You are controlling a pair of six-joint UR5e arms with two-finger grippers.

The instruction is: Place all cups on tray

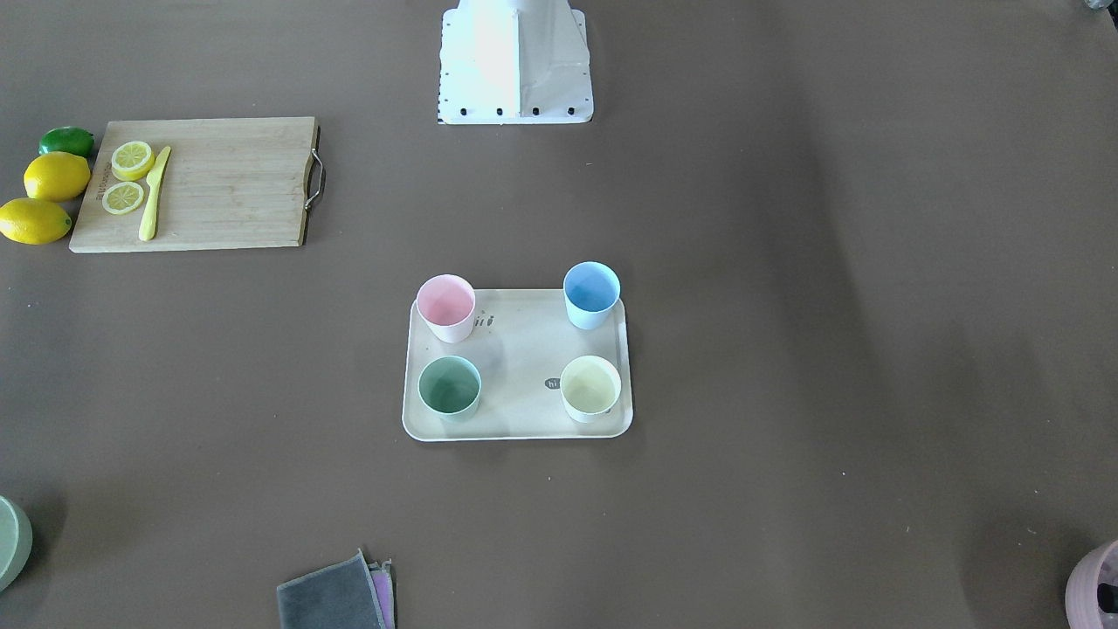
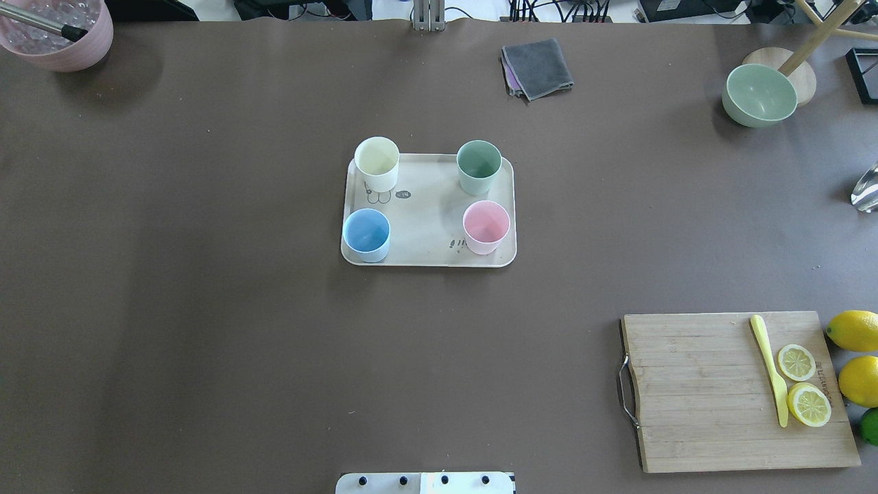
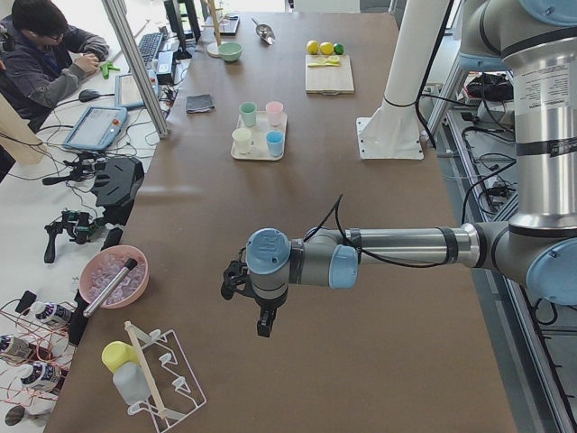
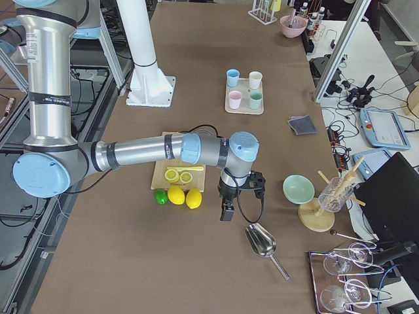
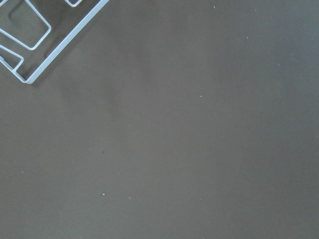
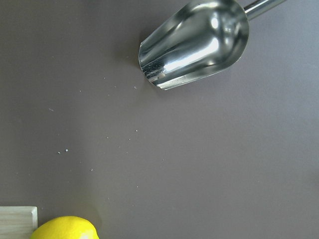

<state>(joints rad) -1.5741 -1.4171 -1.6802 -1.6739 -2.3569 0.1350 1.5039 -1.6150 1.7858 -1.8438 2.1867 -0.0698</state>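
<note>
Four on tray (image 2: 425,226), centre of overhead frame: pink cup (image 2: 485,226), cream cup (image 2: 376,163), blue cup (image 2: 366,234), green cup (image 2: 479,167), all upright. Task looks done. Left hand (image 3: 262,327), right hand (image 4: 226,213) well apart from tray; opening: cannot tell. Risk: blue cup at tray rim, stray bump topples it.

A tray (image 2: 429,226) sits at the middle of the tabletop (image 2: 206,309). Four cups (image 2: 376,163) stand upright on it, one in each corner, well apart from one another. Beyond the tray, near the far edge, lies a folded cloth (image 2: 538,67). To the robot's right, nearer its base, a cutting board (image 2: 693,391) carries a knife (image 2: 769,370) and two lemon slices (image 2: 796,362), with whole fruits (image 2: 854,330) just beside its outer edge. A far-right bowl (image 2: 759,95) and a far-left bowl (image 2: 89,51) stand in the far corners.
</note>
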